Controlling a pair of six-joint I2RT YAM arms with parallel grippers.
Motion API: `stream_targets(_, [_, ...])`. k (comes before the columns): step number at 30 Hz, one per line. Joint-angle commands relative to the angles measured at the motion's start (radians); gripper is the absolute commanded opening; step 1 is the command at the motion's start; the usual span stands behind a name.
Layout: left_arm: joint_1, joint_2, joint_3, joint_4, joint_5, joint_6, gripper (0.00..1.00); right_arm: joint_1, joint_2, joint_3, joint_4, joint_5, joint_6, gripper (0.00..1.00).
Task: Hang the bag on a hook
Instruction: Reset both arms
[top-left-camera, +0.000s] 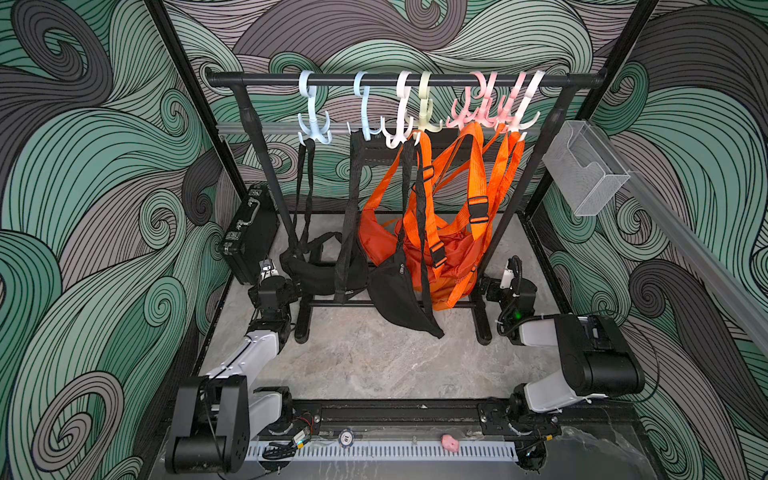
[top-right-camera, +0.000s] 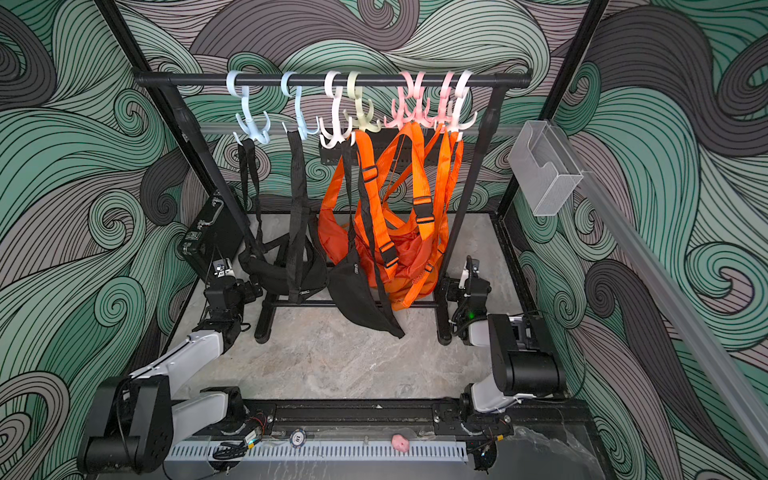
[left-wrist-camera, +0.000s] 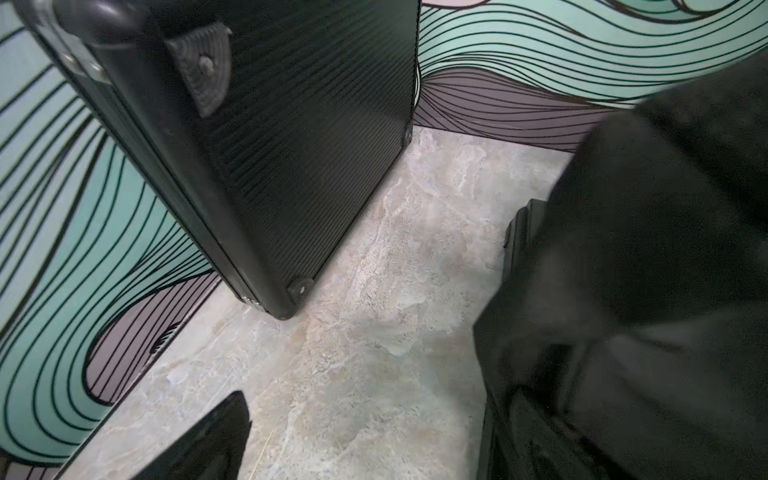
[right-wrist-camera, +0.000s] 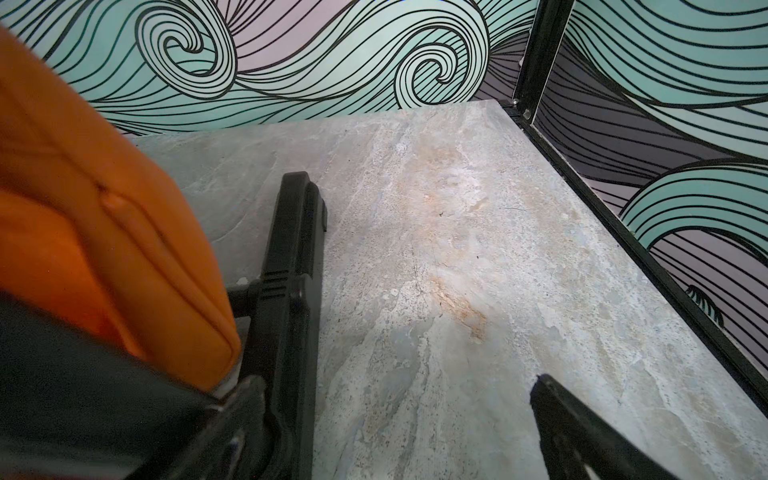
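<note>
In both top views the rack (top-left-camera: 407, 79) stands at 12 o'clock on the table (top-left-camera: 374, 365), its rail lined with hooks (top-left-camera: 427, 119). And the bags are up. A black bag (top-left-camera: 399, 299) hangs by its strap from the white hook (top-left-camera: 400, 129), lowest of the lot. Its tip is down near the table, touching or not I cannot tell. At its 9 o'clock a second black bag (top-left-camera: 316, 270) hangs from the blue hooks (top-left-camera: 313, 124). At its 2 o'clock the orange bags (top-left-camera: 440, 253) bunch together under the pink hooks (top-left-camera: 473, 110). A black case (top-left-camera: 249, 232) stands on edge at 10 o'clock by the wall. The left arm (top-left-camera: 257, 353) reaches in beside the rack's left foot (top-left-camera: 303, 324), the right arm (top-left-camera: 582, 357) beside the right one.

Over to the left wrist view: the left tool (left-wrist-camera: 384, 399) is spread wide and grips nothing. One finger (left-wrist-camera: 216, 436) shows over bare table, while the other side is lost behind the dark, blurred cloth of the second black bag. The case stands just ahead.

Now the right wrist view: the right tool (right-wrist-camera: 395, 382) is wide open too, with bare table between its fingers and nothing held. One of the orange bags presses in at one side, and the rack's foot lies flat on the table just beside it.
</note>
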Motion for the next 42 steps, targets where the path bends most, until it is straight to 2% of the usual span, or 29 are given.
stream_targets(1, [0.015,0.08,0.018,0.138,0.049,-0.02,0.99,0.004,-0.009,0.012,0.005,-0.013,-0.015,0.99])
stream_targets(6, [0.029,0.216,-0.007,0.3,0.053,-0.03,0.99,0.004,-0.009,0.012,0.005,-0.013,-0.015,0.99])
stream_targets(9, [0.035,0.268,0.023,0.276,0.115,-0.013,0.98,0.004,-0.008,0.014,0.005,-0.013,-0.015,0.99])
stream_targets(12, [0.038,0.315,0.006,0.361,0.14,0.008,0.99,0.004,-0.008,0.013,0.003,-0.014,-0.015,0.99])
stream_targets(18, [0.035,0.33,0.077,0.233,0.155,0.01,0.99,0.004,-0.011,0.011,0.007,-0.014,-0.015,0.99])
stream_targets(22, [0.011,0.329,0.071,0.244,0.102,0.027,0.98,0.011,-0.01,0.014,0.002,0.001,-0.018,0.99])
stream_targets(42, [-0.014,0.322,0.062,0.258,0.04,0.024,0.99,0.013,-0.01,0.015,-0.001,0.002,-0.018,0.99])
